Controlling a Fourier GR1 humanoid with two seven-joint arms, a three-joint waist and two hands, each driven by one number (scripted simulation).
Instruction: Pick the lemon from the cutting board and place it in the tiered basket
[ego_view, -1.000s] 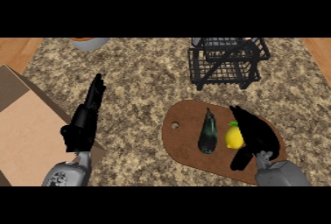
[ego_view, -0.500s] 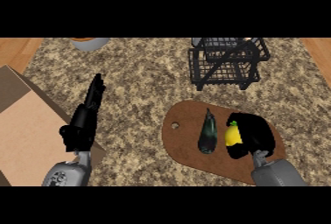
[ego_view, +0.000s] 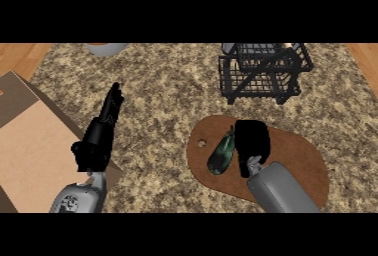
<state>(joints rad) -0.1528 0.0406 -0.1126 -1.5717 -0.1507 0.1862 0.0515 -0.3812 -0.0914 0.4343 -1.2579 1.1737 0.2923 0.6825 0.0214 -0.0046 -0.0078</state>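
From the head view, your right hand (ego_view: 252, 140) lay on the cutting board (ego_view: 295, 150), fingers curled downward over the spot beside the dark green vegetable (ego_view: 222, 154) — the lemon itself was hidden under that hand, so you could not see whether the fingers actually closed round it. The vegetable lay just to the hand's left, nearly touching it. The board's far edge sat near the tiered basket (ego_view: 262, 75), with a strip of bare counter (ego_view: 170, 100) between them. The basket stood at the far right, close to the counter's far edge. Your left hand (ego_view: 100, 135) rested at the left, fingers straight and pointing far — beside the edge of a tan box (ego_view: 37, 150). A grey bowl (ego_view: 107, 48) sat at the far edge.
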